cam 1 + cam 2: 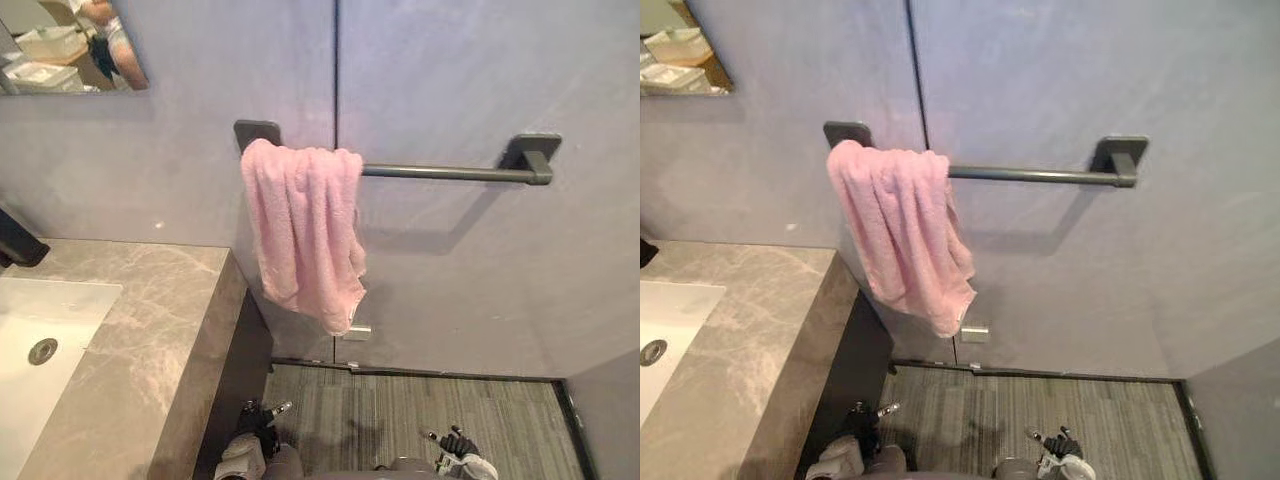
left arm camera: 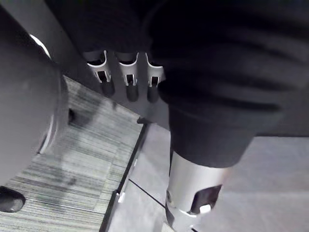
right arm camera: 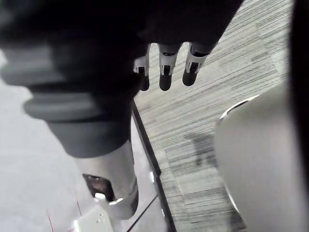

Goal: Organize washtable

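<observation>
A pink towel hangs bunched over the left end of a dark wall bar, its lower corner drooping past the counter's side. The grey marble washtable lies at the left with a white sink set in it. My left hand hangs low beside the counter's dark side panel, fingers straight and holding nothing. Down at the right, over the floor, my right hand also hangs with relaxed, empty fingers. Both hands are well below the towel and apart from it.
A dark faucet stands at the back left of the counter, and a mirror is on the wall above it. Grey striped flooring runs to the wall. A small metal fitting sits on the wall under the towel.
</observation>
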Available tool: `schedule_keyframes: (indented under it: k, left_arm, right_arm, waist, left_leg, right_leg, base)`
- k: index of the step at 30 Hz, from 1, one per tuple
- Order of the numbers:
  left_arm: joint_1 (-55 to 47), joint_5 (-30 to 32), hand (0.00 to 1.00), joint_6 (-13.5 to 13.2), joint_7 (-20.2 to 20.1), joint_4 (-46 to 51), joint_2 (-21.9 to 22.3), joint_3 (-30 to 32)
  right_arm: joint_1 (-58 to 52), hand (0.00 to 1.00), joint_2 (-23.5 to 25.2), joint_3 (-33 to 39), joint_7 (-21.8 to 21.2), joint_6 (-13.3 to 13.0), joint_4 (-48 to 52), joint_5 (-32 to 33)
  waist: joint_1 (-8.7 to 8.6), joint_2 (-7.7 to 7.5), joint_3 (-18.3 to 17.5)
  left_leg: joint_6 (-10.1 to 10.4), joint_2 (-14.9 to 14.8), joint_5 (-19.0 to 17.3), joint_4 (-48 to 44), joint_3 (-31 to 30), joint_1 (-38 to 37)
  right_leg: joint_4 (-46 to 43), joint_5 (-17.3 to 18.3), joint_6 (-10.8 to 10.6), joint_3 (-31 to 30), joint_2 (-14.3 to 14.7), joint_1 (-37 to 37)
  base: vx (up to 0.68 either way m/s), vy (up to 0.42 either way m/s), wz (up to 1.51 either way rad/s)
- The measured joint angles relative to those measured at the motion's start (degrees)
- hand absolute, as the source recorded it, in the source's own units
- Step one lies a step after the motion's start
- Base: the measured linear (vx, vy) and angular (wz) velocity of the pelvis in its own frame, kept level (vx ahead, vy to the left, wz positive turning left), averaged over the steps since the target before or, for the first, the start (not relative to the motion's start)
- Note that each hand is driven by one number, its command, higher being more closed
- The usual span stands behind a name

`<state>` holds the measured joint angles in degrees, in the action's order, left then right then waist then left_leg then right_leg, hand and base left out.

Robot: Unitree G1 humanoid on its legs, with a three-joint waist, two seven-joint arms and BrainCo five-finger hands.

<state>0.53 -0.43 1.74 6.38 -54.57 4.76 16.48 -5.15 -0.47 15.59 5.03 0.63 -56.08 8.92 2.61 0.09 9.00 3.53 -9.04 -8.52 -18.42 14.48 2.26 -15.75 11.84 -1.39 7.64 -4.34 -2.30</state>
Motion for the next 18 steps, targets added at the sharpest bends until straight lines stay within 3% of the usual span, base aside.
schedule_keyframes:
  k: [8, 11, 13, 15, 16, 18]
  left_arm:
    - [-0.56, 0.05, 0.0, 0.11, -0.14, -0.55, -0.11, -0.03]
    - [-0.56, 0.04, 0.0, 0.12, -0.14, -0.48, -0.24, -0.02]
    - [-0.36, 0.01, 0.0, 0.1, -0.15, -0.61, -0.31, -0.19]
    - [-0.46, -0.03, 0.0, 0.06, -0.12, -0.55, -0.83, -0.16]
    - [-0.45, -0.03, 0.0, 0.09, -0.04, -0.57, -1.08, -0.05]
    - [-0.41, -0.06, 0.0, -0.3, -0.06, -0.65, -1.09, -0.06]
  right_arm:
    - [-0.38, 0.0, -0.21, -0.25, -0.09, -0.09, -0.15, -0.01]
    - [-0.22, 0.0, -0.34, -1.15, -0.13, -0.05, -0.18, -0.43]
    - [-0.25, 0.0, -0.35, -1.05, -0.3, -0.11, 0.82, -0.52]
    - [-0.54, 0.0, -0.05, -0.86, -0.28, -0.2, 1.67, -0.46]
    - [-0.54, 0.0, 0.06, -0.87, -0.28, -0.23, 1.88, -0.52]
    - [-0.68, 0.0, 0.15, -0.97, -0.3, -0.24, 1.2, -0.54]
  waist:
    - [-0.17, 0.38, -0.59]
    - [0.46, -0.69, -0.39]
    - [0.57, -0.83, 0.26]
    - [-0.3, -1.0, 0.88]
    - [-0.42, -1.49, 0.85]
    - [-0.21, -1.89, 0.8]
  left_leg:
    - [0.04, 1.16, 0.3, 5.33, 3.35, -4.69]
    - [-0.37, 1.95, 0.01, 6.43, 5.55, -5.71]
    - [-0.52, 2.39, -1.61, 6.58, 6.26, -6.67]
    - [-0.9, 2.82, -2.3, 6.07, 4.18, -8.05]
    - [-1.09, 2.88, -2.53, 6.03, 2.85, -8.84]
    - [-1.03, 2.8, -2.65, 6.38, 0.1, -9.55]
  right_leg:
    - [1.85, -0.92, -1.31, -5.63, -0.31, -0.16]
    - [-1.28, 0.24, -2.21, -8.12, -0.61, 2.29]
    - [-13.81, 1.21, -3.35, -9.84, -1.19, 7.07]
    - [-24.48, -0.01, -3.97, -9.39, -1.99, 11.15]
    - [-27.63, 0.6, -2.38, -9.69, -2.02, 12.03]
    - [-25.62, 2.39, -1.59, -10.15, -1.71, 12.46]
  base:
    - [-0.01, 0.049, -0.27]
    - [-0.03, 0.005, -0.41]
    - [-0.06, -0.002, -0.28]
    - [-0.01, -0.006, 0.34]
    - [0.07, -0.04, 0.75]
    - [0.06, -0.078, 0.77]
